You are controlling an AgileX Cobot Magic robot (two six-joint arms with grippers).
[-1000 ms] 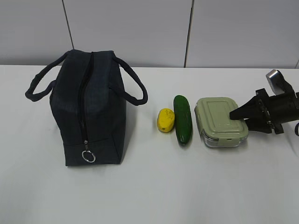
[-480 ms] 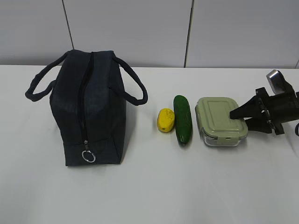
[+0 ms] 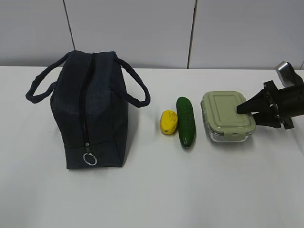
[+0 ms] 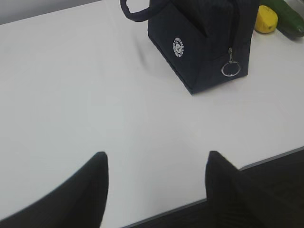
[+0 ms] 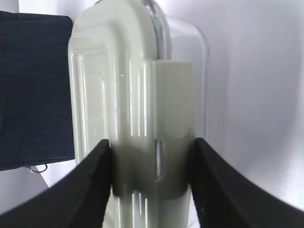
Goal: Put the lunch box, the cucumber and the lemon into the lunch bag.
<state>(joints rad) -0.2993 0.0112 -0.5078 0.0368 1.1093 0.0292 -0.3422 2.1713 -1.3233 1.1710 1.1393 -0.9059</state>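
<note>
The white table (image 3: 156, 190) carries everything but the lunch box, which is held just above it. Well to the left of the right gripper's fingers stands the navy lunch bag (image 3: 92, 111), upright, its top zipper closed down to the metal ring pull (image 3: 90, 159), its two loop handles drooping to either side. In the left wrist view the bag sits far ahead of the left gripper (image 4: 156, 166), whose two dark fingers stand wide apart over bare table near its front edge, holding nothing. The right gripper (image 3: 246, 113) has its fingers clamped on the near end of the lunch box (image 3: 227, 117); in the right wrist view one finger presses each side at the lid's snap tab, the sage-green lid on the left and the clear glass on the right. Beyond the box from those fingers lies the cucumber (image 3: 185, 121), and just past it, about touching, the lemon (image 3: 168, 122).
</note>
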